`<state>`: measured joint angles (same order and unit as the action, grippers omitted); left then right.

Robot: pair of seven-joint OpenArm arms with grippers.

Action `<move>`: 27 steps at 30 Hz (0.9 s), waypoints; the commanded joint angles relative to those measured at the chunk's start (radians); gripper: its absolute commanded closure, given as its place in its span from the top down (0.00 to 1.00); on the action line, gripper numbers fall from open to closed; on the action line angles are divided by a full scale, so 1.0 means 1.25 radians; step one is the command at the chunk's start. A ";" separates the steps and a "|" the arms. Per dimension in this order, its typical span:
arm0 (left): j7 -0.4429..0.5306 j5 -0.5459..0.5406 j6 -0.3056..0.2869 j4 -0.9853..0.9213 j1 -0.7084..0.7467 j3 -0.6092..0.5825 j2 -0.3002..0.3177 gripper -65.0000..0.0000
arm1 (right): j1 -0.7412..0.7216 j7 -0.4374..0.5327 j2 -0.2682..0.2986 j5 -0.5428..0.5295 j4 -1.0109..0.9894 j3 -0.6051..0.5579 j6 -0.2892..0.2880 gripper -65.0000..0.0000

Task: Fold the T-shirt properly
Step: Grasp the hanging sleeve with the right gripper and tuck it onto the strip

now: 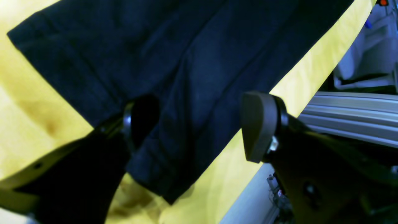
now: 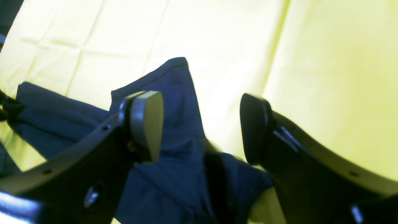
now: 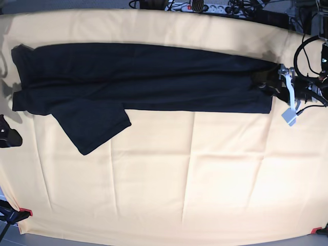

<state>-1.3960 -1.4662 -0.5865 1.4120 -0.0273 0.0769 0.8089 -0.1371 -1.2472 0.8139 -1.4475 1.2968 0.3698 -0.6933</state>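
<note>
The black T-shirt [image 3: 138, 79] lies as a long folded band across the far half of the table, with one sleeve [image 3: 92, 123] sticking out toward the front left. My left gripper [image 3: 271, 82] is at the band's right end. In the left wrist view it [image 1: 202, 124] is open, with the T-shirt [image 1: 186, 62] lying under and between its pads and not pinched. My right gripper [image 2: 200, 127] is open too, hovering over a bunched edge of the T-shirt [image 2: 174, 102]. A dark part of the right arm [image 3: 7, 137] shows at the left edge of the base view.
A yellow cloth [image 3: 195, 174] covers the table, creased into squares. Cables and a power strip [image 3: 205, 7] run along the far edge. Red clamps [image 3: 25, 211] hold the front corners. An aluminium rail [image 1: 348, 115] runs beside the table's right end.
</note>
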 commanded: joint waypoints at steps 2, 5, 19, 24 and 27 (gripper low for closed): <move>0.000 -0.014 -0.003 0.009 -0.012 0.009 0.020 0.67 | -0.019 0.055 -0.032 0.069 0.009 0.004 -0.004 0.63; 0.000 -0.014 -0.003 0.009 -0.012 0.009 0.020 0.67 | -0.019 0.154 -0.109 0.250 0.008 0.003 -0.004 0.63; 0.000 -0.014 -0.003 0.009 -0.012 0.009 0.020 0.67 | -0.008 0.229 -0.317 0.483 0.008 0.002 0.021 0.63; 0.000 -0.014 -0.003 0.009 -0.012 0.009 0.020 0.67 | 0.010 0.226 -0.332 0.439 0.008 0.001 0.005 0.63; 0.000 -0.014 -0.003 0.009 -0.012 0.009 0.020 0.67 | 0.021 0.223 -0.346 0.422 0.008 -0.004 -0.004 0.63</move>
<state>-1.3960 -1.4662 -0.5869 1.4120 -0.0273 0.0769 0.8089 -0.0910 -0.9821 0.3660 -0.9012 1.2938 0.3634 -0.6933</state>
